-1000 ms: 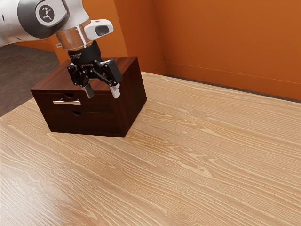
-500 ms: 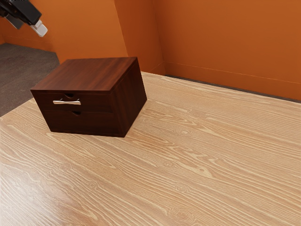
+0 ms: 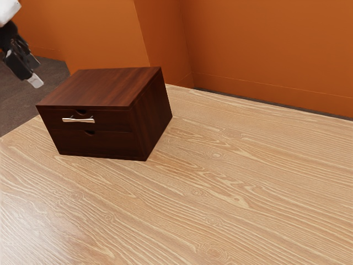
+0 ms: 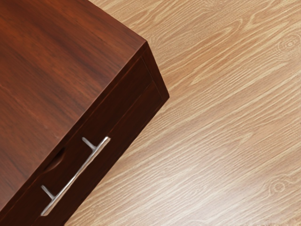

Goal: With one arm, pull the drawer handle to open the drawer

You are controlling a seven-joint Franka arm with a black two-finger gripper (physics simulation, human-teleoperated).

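The claw (image 3: 22,63) is being held high at the exterior view's left edge, well apart from the cabinet (image 3: 105,88) and out in front of its drawer face. This is probably so that the handle (image 3: 78,119) is being faced before an approach. Whether the claw is released or clenched cannot be told. The cabinet is being carried by the tabletop (image 3: 231,182), near the corner at the exterior view's left. The wrist camera is being aimed down at the handle (a slim metal bar standing off on 2 posts (image 4: 88,142)).

Counted:
- 1 cabinet
- 2 drawers, the upper drawer (image 3: 113,119) and the lower drawer (image 3: 105,144), both being shown flush and shut
- 1 handle, on the upper drawer
- 1 claw
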